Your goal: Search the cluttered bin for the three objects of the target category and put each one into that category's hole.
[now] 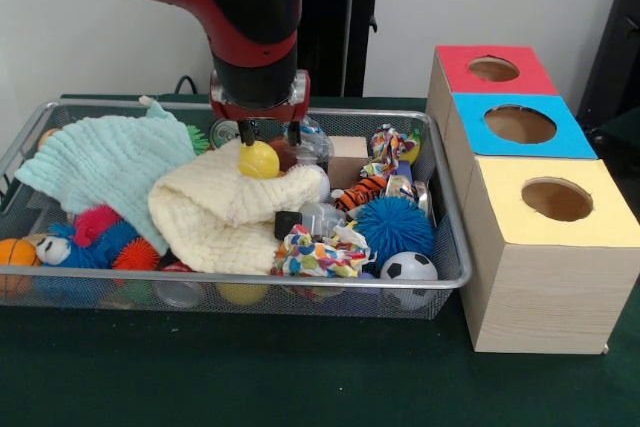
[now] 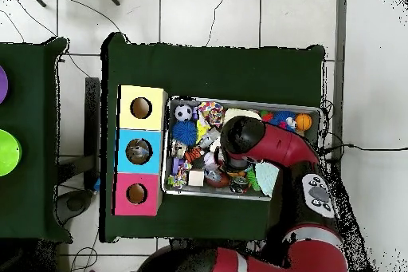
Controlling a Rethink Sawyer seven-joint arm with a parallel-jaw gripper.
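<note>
Wire-mesh bin [image 1: 455,247]: end effector [image 1: 268,137] fingers open above a smooth yellow ball [image 1: 259,160] on cream cloth [image 1: 225,212].

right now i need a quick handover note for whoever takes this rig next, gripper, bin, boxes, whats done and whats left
Gripper: down over the middle of the bin, its fingers open above a yellow ball that sits on the cream cloth. The ball is not gripped.
Bin: still full of clutter: mint cloth, blue spiky ball, small soccer ball, orange ball at the far end from the boxes.
Boxes: red box, blue box and yellow box stand in a row beside the bin.
Done: nothing visibly delivered, though the overhead view shows something dim in the blue hole.
Left: lift the ball, carry it to its hole, then find the others.
</note>
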